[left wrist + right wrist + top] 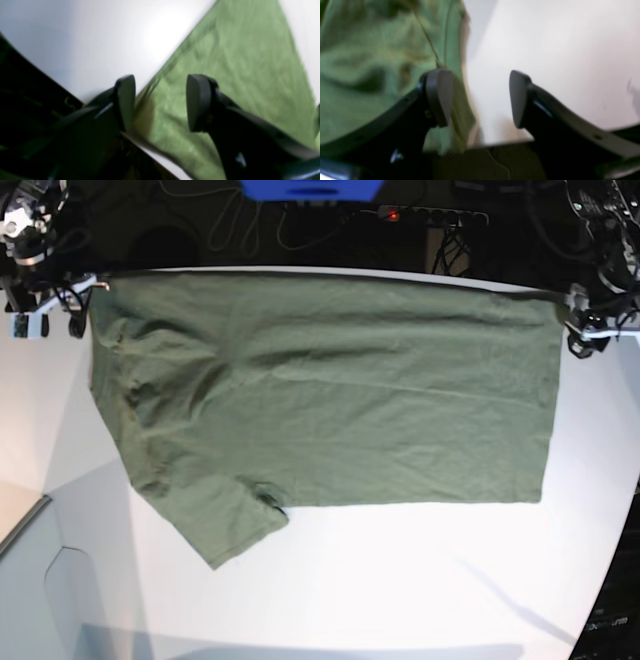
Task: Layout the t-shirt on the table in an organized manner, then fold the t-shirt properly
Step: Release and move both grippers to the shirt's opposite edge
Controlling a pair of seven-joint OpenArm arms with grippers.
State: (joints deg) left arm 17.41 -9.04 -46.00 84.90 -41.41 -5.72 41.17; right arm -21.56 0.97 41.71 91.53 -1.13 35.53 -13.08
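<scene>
The olive-green t-shirt [330, 395] lies spread flat on the white table [400, 580], its long upper edge running along the table's far edge from corner to corner. One short sleeve [225, 520] points out toward the near left side of the table.

My left gripper [160, 102] sits at the far right corner with its jaws spread apart, nothing between them. My wrist view there shows one finger [125, 100] over bare white table [75, 50] right at the cloth's border, the other finger [197, 102] above the green fabric [237, 62]. In the base view that gripper [585, 340] is just beside the shirt's corner.

My right gripper [480, 98] is at the far left corner, jaws likewise wide apart and holding nothing. Its wrist view shows wrinkled green cloth [370, 62] with a seam line under one finger [440, 95] and plain table [557, 50] beyond the other; the base view shows only the gripper [45, 310] beside the shirt's corner.

Both wrist views are blurred. No writing is readable anywhere.
</scene>
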